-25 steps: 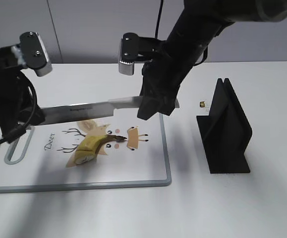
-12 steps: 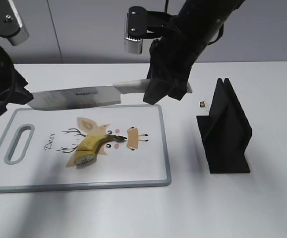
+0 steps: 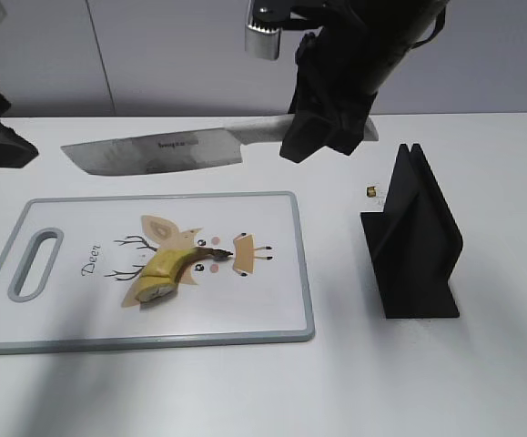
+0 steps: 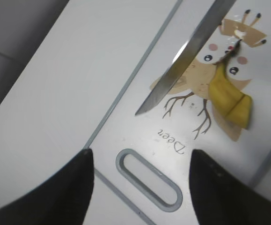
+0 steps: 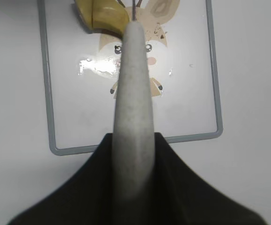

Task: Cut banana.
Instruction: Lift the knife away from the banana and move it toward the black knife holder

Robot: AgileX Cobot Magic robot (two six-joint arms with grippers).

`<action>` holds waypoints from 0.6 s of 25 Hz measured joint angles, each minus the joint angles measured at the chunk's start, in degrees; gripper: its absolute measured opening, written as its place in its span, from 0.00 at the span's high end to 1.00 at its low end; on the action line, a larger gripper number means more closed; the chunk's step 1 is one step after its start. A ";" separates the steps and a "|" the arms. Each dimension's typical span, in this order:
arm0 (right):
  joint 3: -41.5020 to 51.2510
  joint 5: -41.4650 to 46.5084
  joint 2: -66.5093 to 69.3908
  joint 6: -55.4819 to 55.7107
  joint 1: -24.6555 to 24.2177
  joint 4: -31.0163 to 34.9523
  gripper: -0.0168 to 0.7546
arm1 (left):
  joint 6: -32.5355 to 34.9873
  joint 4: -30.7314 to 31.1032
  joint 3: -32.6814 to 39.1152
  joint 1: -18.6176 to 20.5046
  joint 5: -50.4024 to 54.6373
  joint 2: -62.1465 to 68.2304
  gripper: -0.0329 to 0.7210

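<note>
The short yellow banana lies on the white cutting board, over its deer print; it also shows in the left wrist view and the right wrist view. My right gripper is shut on the pale handle of a knife, held level in the air above the board's far edge, blade pointing left. The handle runs up the middle of the right wrist view. My left gripper is open and empty, high above the board's handle slot; in the exterior view only part of it shows at the left edge.
A black knife stand stands right of the board. A small brown crumb lies on the white table beside it. A grey wall runs behind the table.
The right gripper has lifted the knife up and back, away from the banana. The left gripper has risen and drawn away to the left, nearly out of the exterior view.
</note>
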 joint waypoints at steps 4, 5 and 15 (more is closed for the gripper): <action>0.04 0.97 -2.41 6.38 0.00 -1.94 0.77 | -16.15 9.16 0.00 1.00 0.52 -1.94 0.13; 0.04 1.52 -3.11 8.52 0.00 -2.22 0.77 | -19.96 10.92 0.00 1.63 1.20 -2.15 0.13; 0.11 10.93 -8.34 33.89 0.00 -3.97 0.77 | -40.01 12.51 0.05 10.23 21.77 -3.79 0.14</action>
